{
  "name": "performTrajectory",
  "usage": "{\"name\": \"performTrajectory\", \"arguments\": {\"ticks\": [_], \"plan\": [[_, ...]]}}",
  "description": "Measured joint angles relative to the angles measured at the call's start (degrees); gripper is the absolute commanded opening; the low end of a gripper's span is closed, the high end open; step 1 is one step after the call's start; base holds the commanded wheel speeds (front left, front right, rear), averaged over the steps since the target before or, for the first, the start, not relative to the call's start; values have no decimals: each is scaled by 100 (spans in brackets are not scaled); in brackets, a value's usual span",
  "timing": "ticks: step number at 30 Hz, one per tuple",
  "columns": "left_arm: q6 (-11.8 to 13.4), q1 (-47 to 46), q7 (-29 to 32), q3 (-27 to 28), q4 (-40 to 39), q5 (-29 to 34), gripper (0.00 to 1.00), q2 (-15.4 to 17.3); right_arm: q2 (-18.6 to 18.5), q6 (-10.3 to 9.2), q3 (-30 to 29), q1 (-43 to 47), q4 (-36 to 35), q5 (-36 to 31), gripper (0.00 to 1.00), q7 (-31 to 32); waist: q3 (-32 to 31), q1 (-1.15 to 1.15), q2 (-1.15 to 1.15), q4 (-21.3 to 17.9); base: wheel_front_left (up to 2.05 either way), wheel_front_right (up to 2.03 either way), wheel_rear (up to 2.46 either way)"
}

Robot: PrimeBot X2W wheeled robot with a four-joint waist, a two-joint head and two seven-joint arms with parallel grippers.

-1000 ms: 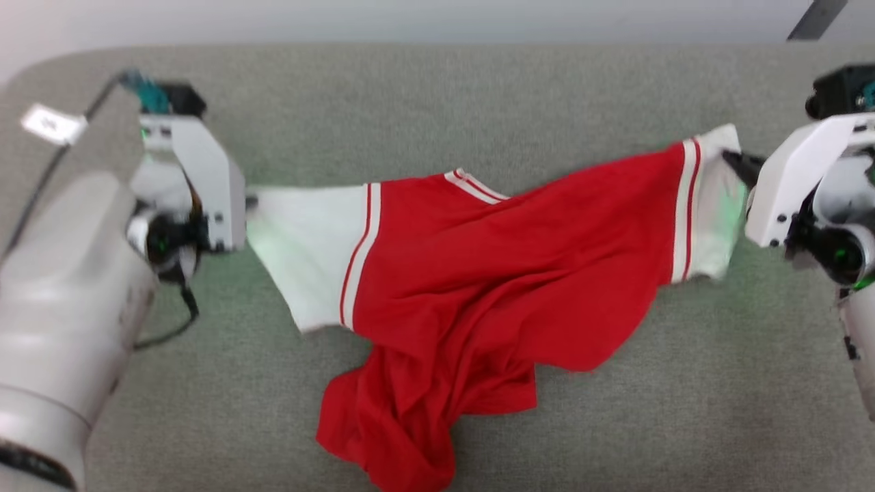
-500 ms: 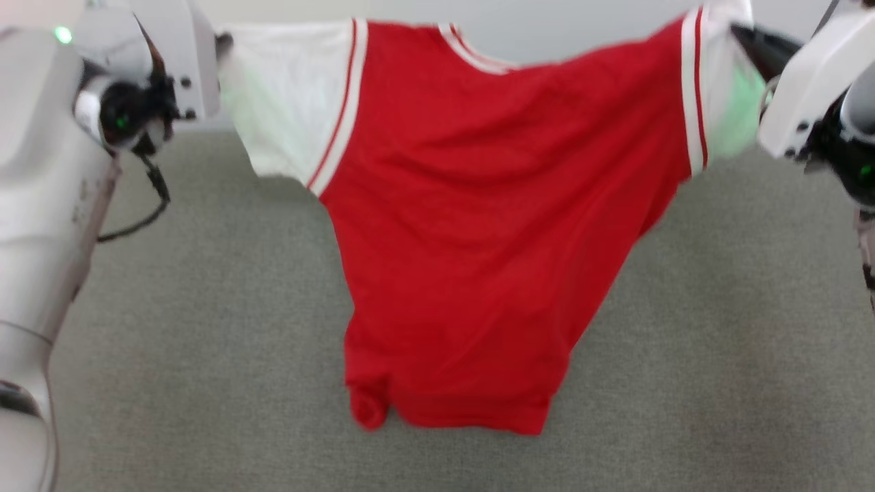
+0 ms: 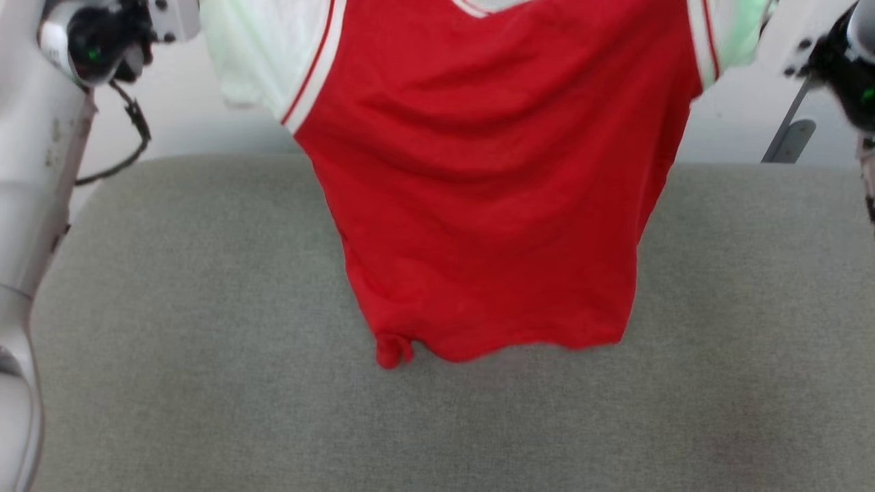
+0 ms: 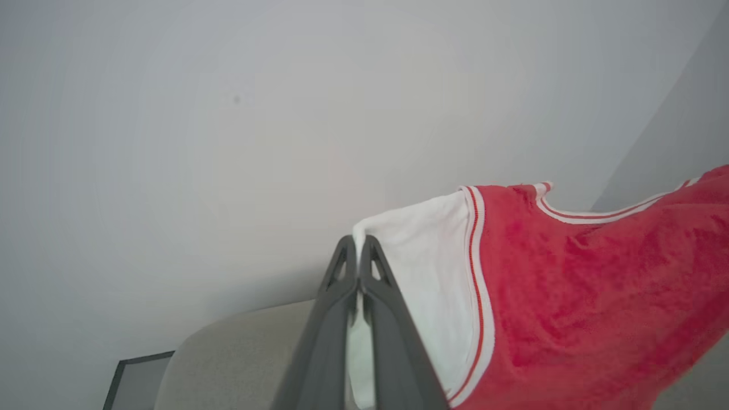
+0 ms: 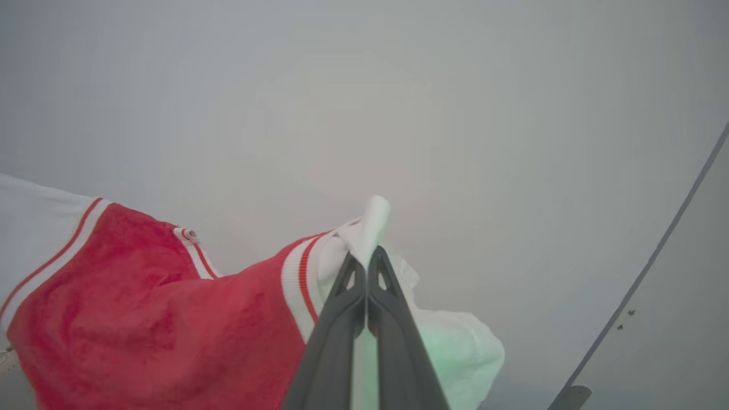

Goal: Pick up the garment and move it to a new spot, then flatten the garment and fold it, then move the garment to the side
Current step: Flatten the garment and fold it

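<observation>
Red garment [image 3: 478, 205] hangs between left gripper [image 4: 357, 244] and right gripper [image 5: 366, 257], each clamped shut on a thin pinch of cloth; either may slip, dropping it.

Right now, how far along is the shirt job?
Done: the pickup. The garment hangs spread between the left gripper, shut on one white sleeve, and the right gripper, shut on the other. In hand: the move to a new spot, hem low over the grey surface. Left: laying it down, flattening, folding, moving it aside.
</observation>
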Motion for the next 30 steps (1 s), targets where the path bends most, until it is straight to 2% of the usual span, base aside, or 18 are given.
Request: {"name": "performTrajectory", "arguments": {"ticks": [7,13,17,21,24,26,30], "plan": [[-3,-525,-587,-46,183,244,0,-162,-16,1,280,-866,623,-371,0,-907,479,0,0,9,0,0,0],[164,-1386,-1443,30,364,514,0,-286,-15,1,465,-1928,1250,-1058,0,-2383,1110,0,0,-7,0,0,0],[257,-1885,-2283,88,503,722,0,-356,-4,1,405,-2504,1742,-1742,0,-3386,1571,0,0,-18,0,0,0],[196,-2145,-3142,93,612,872,0,-465,-9,1,205,-2925,1942,-2538,0,-3677,2001,0,0,-10,0,0,0],[98,-2173,-3716,86,720,914,0,-513,16,1,58,-2939,1678,-3043,0,-3701,2294,0,0,16,0,0,0],[47,-2137,-3918,53,809,946,0,-528,73,1,24,-2783,1617,-3250,0,-3716,2459,0,0,45,0,0,0],[-29,-1640,-4051,-71,1014,953,0,-613,116,1,74,-2163,1756,-3263,0,-3711,2649,0,0,145,0,0,0]]}}
